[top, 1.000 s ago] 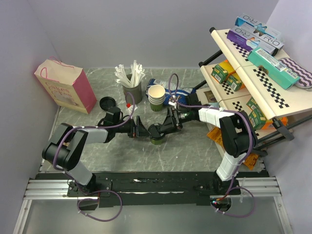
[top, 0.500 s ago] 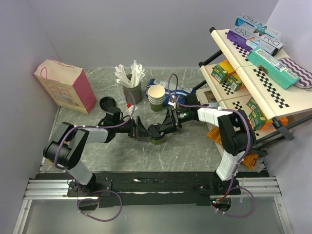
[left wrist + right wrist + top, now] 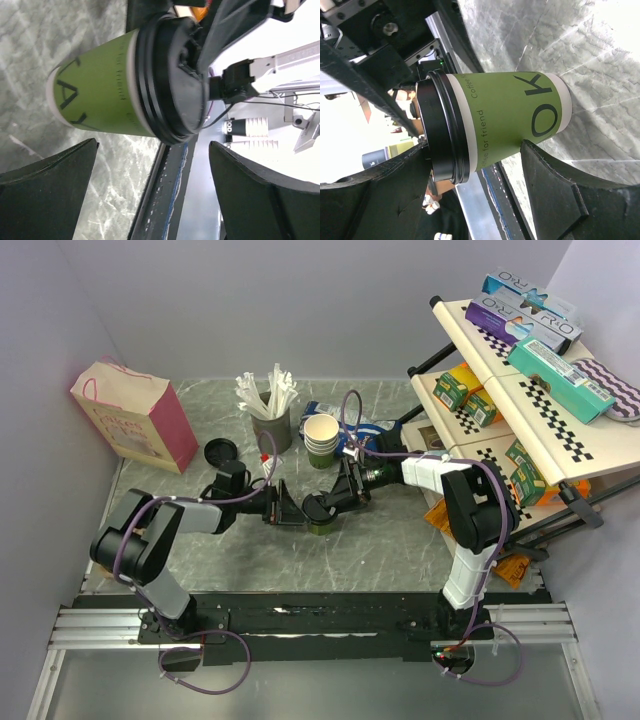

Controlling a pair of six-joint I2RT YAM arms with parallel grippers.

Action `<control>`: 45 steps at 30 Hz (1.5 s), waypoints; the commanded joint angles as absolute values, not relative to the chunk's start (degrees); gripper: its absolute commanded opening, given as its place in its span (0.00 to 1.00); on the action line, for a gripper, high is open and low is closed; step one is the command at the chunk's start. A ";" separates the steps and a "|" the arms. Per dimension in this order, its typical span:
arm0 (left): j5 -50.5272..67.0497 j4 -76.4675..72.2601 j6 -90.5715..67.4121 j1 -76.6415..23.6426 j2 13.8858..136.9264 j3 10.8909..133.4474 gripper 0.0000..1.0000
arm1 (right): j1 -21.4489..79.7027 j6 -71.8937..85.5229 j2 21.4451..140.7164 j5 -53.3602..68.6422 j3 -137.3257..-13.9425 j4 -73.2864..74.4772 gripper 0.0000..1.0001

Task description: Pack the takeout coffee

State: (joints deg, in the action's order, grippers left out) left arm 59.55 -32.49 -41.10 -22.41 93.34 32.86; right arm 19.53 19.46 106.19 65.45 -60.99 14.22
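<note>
Takeout coffee upright, centre of tabletop. Right end effector straddles it from 2 o'clock for pickup; clamped or not, can't tell. Left end effector released at 9 o'clock, likely standing by.

The takeout coffee stands on the table between the left hand and right hand.
</note>
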 commanded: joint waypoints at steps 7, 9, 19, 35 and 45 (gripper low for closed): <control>56.96 -28.30 -36.47 -22.15 96.68 36.39 0.98 | 20.13 18.90 107.49 64.78 -62.93 14.41 0.77; 56.95 -28.30 -37.08 -22.06 97.29 36.56 0.98 | 20.13 18.98 107.58 64.78 -62.75 14.33 0.77; 56.60 -31.10 -44.02 -21.45 99.67 37.09 0.99 | 20.13 18.98 107.93 63.72 -63.02 14.59 0.76; 49.59 -16.56 -45.18 -21.09 103.79 41.83 0.99 | 20.30 19.77 109.60 63.02 -63.54 14.59 0.76; 34.47 4.12 -36.74 -21.27 107.49 46.58 0.98 | 20.39 20.22 109.95 62.14 -63.11 14.85 0.76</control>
State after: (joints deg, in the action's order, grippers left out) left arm 60.14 -7.20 -42.02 -21.43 102.50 45.84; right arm 18.65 20.69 107.96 63.99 -62.98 13.47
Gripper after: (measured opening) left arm 0.993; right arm 0.764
